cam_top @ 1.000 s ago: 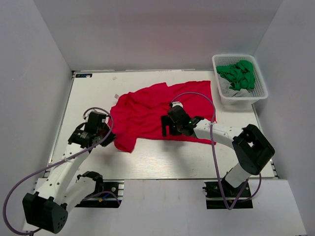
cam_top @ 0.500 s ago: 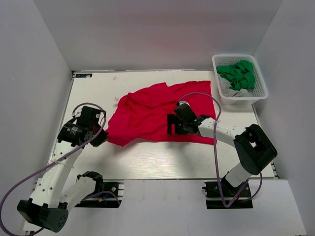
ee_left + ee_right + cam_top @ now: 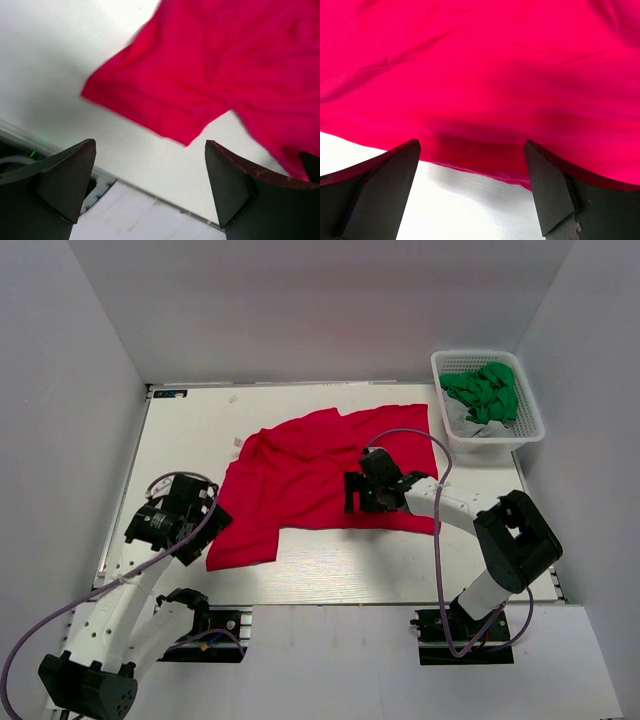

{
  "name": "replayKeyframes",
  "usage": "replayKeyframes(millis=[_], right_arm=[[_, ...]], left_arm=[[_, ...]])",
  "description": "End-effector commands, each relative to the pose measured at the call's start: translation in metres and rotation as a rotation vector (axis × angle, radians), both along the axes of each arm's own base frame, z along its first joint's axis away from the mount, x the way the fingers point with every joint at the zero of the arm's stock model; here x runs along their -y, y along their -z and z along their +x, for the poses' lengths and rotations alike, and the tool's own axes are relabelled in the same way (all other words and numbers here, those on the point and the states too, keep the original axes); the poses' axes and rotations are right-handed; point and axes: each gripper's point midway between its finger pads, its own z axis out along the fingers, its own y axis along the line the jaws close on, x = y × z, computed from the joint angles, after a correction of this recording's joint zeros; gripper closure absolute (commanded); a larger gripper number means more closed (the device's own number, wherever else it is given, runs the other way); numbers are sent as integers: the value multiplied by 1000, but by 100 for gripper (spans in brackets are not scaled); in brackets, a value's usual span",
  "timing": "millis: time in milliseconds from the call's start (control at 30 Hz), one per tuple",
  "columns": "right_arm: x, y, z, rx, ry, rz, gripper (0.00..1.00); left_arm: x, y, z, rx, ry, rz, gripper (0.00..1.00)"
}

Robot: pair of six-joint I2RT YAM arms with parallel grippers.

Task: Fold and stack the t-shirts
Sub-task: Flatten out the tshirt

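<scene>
A bright red t-shirt (image 3: pixel 310 465) lies spread across the middle of the white table (image 3: pixel 330 570). Its near-left sleeve reaches toward the front edge. My left gripper (image 3: pixel 200 528) is just left of that sleeve, open, with nothing between its fingers. In the left wrist view the sleeve of the t-shirt (image 3: pixel 165 100) lies flat just beyond the left gripper (image 3: pixel 149 150). My right gripper (image 3: pixel 352 496) hovers over the shirt's near hem, open. In the right wrist view the right gripper (image 3: pixel 472 145) straddles the hem of the t-shirt (image 3: pixel 485 65) without holding it.
A white lattice basket (image 3: pixel 470 356) at the back right holds crumpled green cloth (image 3: pixel 483 390) and something white. The table's near edge rail (image 3: pixel 150 197) runs close below the left fingers. Grey walls enclose the table on three sides.
The left gripper pulled the shirt's left part toward the near-left, then opened and let it go. The sleeve now lies flat. The right gripper shifted slightly right and stayed open.
</scene>
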Motion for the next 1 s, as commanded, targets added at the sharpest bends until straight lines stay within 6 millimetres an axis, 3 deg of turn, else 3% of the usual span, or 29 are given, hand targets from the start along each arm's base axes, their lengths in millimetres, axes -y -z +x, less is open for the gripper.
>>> replayKeyframes(millis=[0,33,67,133,167,200,233,333,433,567,600,700,733,767,833,867,967], right_arm=[[6,-22,12,61,21,-2,10],[10,-22,13,69,34,-17,10],[14,-22,15,73,47,-28,10],[28,-22,21,90,93,-60,10],[35,-24,26,96,118,-64,10],[46,-22,31,112,161,-104,10],[50,-22,33,119,178,-119,10],[69,-23,44,139,231,-150,10],[74,-16,56,142,231,-161,10],[74,-4,68,106,215,-162,10],[75,-3,73,106,220,-157,10],[81,17,85,48,244,-169,10],[81,11,98,59,262,-154,10],[84,28,100,14,270,-162,10],[84,24,117,18,291,-131,10],[85,41,118,-15,283,-150,10],[82,41,136,-18,265,-124,10]], left_arm=[[17,-8,55,158,73,-21,0],[25,-8,73,200,99,-37,0],[31,9,80,140,127,-34,0],[44,7,107,159,187,-27,0],[49,25,115,96,205,-20,0],[50,30,123,86,225,-7,0],[56,27,140,117,225,-13,0],[67,50,163,93,266,-16,0],[72,61,188,120,279,-24,0],[70,101,213,21,282,43,0],[73,96,227,29,277,50,0],[65,118,233,-75,225,87,0],[58,122,235,-98,194,96,0],[58,125,237,-115,186,95,0],[47,131,246,-135,143,100,0],[48,133,249,-135,143,100,0],[31,131,257,-146,99,98,0]])
